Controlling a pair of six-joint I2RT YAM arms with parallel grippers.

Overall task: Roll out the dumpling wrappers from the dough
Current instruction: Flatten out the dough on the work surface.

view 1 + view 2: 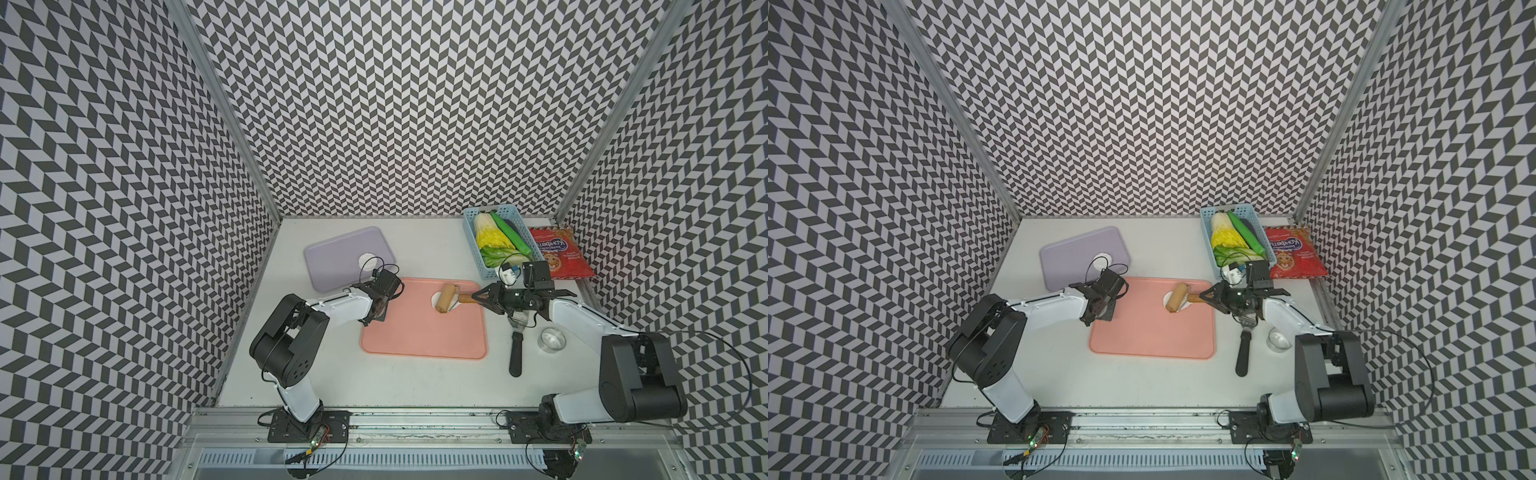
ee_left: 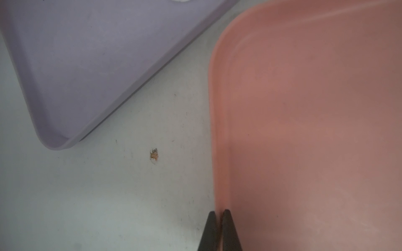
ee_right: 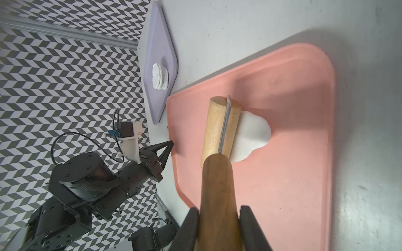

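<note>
On the white table (image 1: 1142, 386), a pink tray (image 1: 1154, 336) with a wooden roller (image 1: 1177, 297) lying across a flat patch of white dough (image 1: 1168, 297). Roller handle clamped in the right gripper (image 1: 1203, 297), reaching in over the tray's right edge. Left gripper (image 1: 1098, 318) pointing down at the tray's left edge. Behind, a purple tray (image 1: 1067, 257) bearing round white wrappers (image 1: 1101, 259). Far right: blue basket (image 1: 1209, 243) of vegetables (image 1: 1225, 239), red bag (image 1: 1293, 253) just beside. Nearer, a black-handled spatula (image 1: 1243, 353) and a metal ring (image 1: 1278, 340), partly hidden by the right arm (image 1: 1283, 316).
</note>
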